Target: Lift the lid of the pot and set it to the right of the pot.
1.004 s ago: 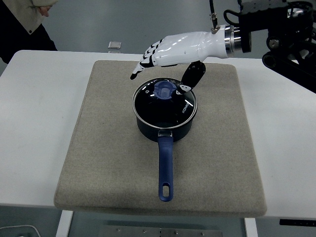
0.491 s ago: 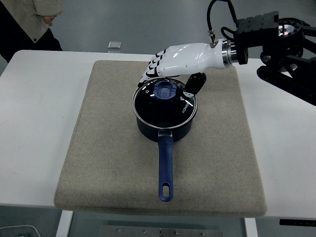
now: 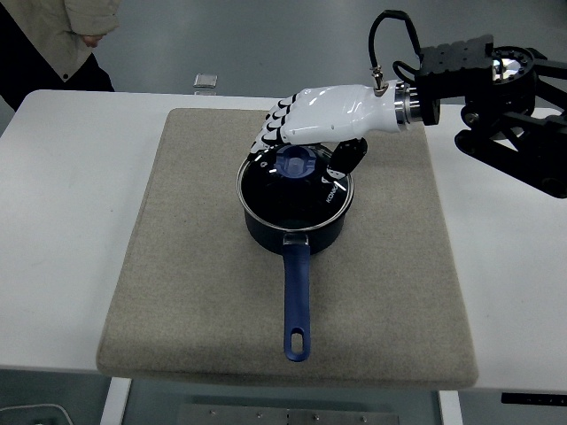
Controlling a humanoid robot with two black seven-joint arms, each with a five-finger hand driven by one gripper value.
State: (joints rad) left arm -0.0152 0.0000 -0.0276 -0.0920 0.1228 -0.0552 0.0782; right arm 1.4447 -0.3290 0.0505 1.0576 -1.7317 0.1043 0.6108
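A dark blue pot (image 3: 295, 221) stands in the middle of a beige mat (image 3: 177, 266), its long blue handle (image 3: 297, 301) pointing toward the near edge. On the pot lies a glass lid (image 3: 310, 190) with a blue knob (image 3: 295, 162). My right hand (image 3: 299, 152), white with black finger joints, hovers low over the lid's far side. Its fingers (image 3: 266, 142) curl down left of and behind the knob, and the black thumb (image 3: 341, 159) hangs to the knob's right. The hand brackets the knob without gripping it. The lid rests on the pot.
A person's sleeve and hand (image 3: 84, 27) show at the top left. A small silvery square object (image 3: 205, 81) lies beyond the white table's far edge. The black right arm (image 3: 505, 97) spans the upper right.
My right hand has come down and toward the pot. Its fingers, as open as a second ago, are now lower beside the knob, and the thumb is still to its right.
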